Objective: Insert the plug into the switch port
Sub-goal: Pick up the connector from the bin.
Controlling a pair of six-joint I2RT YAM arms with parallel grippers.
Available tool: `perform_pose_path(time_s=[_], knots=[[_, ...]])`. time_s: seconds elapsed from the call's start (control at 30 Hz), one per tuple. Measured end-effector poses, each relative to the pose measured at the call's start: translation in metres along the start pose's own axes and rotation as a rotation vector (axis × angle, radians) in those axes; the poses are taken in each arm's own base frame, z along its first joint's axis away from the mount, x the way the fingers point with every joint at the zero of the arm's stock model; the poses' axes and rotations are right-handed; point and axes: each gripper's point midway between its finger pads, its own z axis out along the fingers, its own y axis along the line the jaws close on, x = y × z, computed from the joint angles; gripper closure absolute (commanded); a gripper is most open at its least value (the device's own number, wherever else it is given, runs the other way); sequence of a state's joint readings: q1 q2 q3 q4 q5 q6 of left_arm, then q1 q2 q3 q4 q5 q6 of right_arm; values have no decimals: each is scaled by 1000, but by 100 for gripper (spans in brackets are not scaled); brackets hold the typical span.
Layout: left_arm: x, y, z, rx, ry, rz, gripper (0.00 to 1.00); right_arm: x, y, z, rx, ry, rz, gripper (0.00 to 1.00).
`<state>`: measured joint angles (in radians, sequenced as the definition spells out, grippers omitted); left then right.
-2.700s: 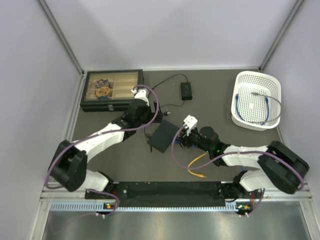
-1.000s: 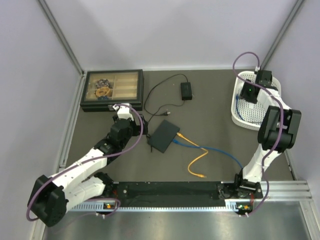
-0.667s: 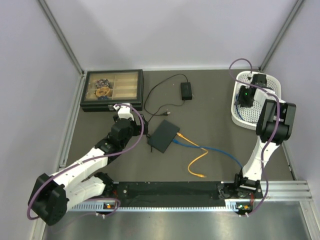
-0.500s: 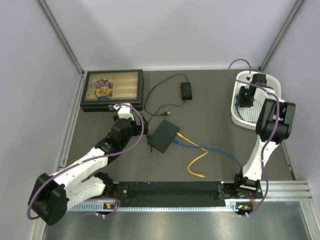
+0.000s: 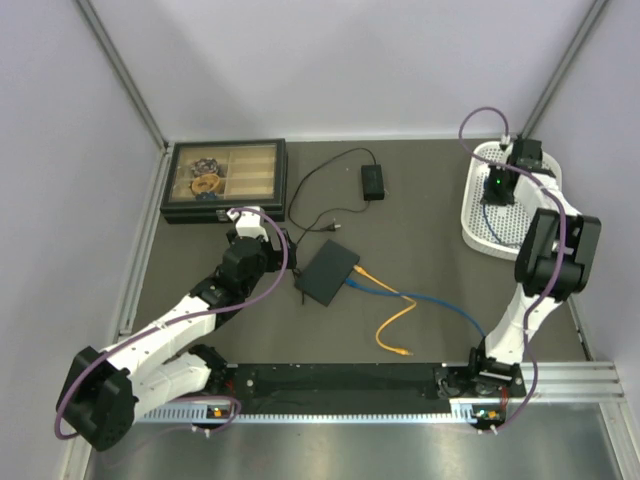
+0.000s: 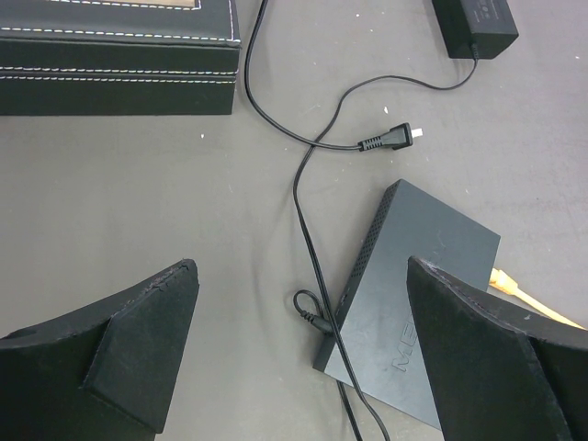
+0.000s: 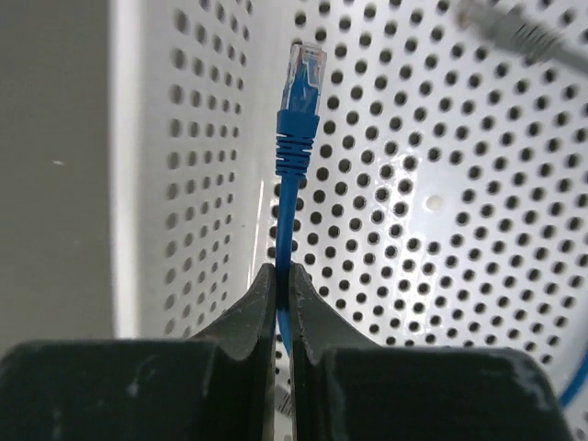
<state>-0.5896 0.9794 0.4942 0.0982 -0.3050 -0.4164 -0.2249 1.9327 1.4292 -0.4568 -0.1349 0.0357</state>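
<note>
Right end effector pinching blue cable; left end effector spread above grey tabletop; lilac walls.

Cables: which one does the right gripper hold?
The blue cable in the white basket, pinched behind its plug; the yellow cable and other blue cable lie untouched.

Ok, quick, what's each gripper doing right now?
Left gripper: open, holding nothing.
Right gripper: shut on the blue cable, inside the basket.
</note>
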Motion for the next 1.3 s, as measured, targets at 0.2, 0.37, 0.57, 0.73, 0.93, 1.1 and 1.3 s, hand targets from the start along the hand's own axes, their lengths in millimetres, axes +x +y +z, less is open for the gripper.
perform_pose_path(time_s=[0.2,0.37,0.57,0.73,0.93,1.1,1.3], knots=[[-2,0,-1,3,-6,-2,1,-57,19,-80,11,-226,-54,100],[-2,-1,-1,4,-7,-3,1,-85,30,-139,33,-380,-78,100],[-2,-1,-1,4,-6,-3,1,-96,45,-205,49,-513,-106,100],[-2,-1,-1,7,-5,-3,1,-101,67,-272,9,-635,-138,100],[-2,-3,-2,17,-5,-5,1,-90,111,-347,-146,-778,-213,100],[-4,-10,-7,62,-16,-13,1,-53,164,-388,-396,-833,-326,100],[-15,-31,-20,199,-60,-34,1,15,203,-369,-649,-732,-387,100]])
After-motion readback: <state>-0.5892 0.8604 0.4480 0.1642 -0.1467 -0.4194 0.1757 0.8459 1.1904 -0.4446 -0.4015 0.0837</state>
